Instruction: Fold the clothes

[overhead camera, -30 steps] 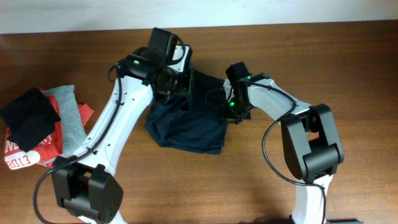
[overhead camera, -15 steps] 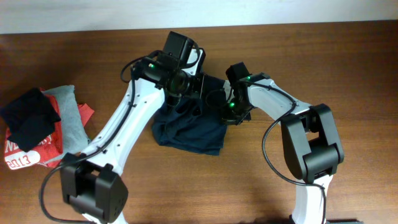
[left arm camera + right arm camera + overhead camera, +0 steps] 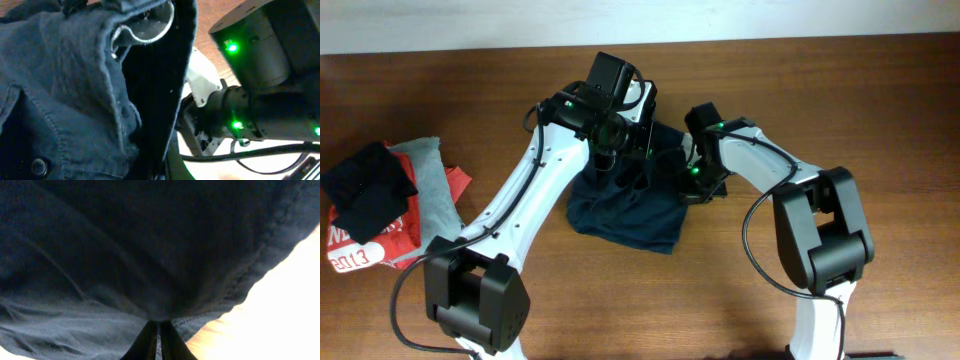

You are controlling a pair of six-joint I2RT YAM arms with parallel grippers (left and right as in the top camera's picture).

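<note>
Over the last second the left gripper [image 3: 638, 140] has swung to the right along the far edge of the clothes [image 3: 625, 215], and the navy heap has drawn in on its left side, so it looks narrower. The clothes lie bunched on the middle of the table [image 3: 840, 90], with the far part raised under both wrists and the near part spread flat towards me.

From above I cannot see the left fingers at all, since the wrist and its camera block cover them. The left wrist view is no better: stitched denim [image 3: 65, 90] hangs right against the lens and hides them, so I cannot tell whether they are clenched or released. Behind the cloth, the right arm [image 3: 260, 100] shows grey with green lights.

The right gripper [image 3: 688, 185] sits at the garment's right edge. In its own view the two dark fingers [image 3: 150, 340] are pressed together at the bottom of the frame, pinching the cloth [image 3: 125, 255] beside a seamed hem. The rest of that view is blurred and washed out.

Well apart at the left edge lie a black garment [image 3: 365, 190], a grey cloth [image 3: 430, 185] and a red garment [image 3: 355, 250], partly overlapping.
</note>
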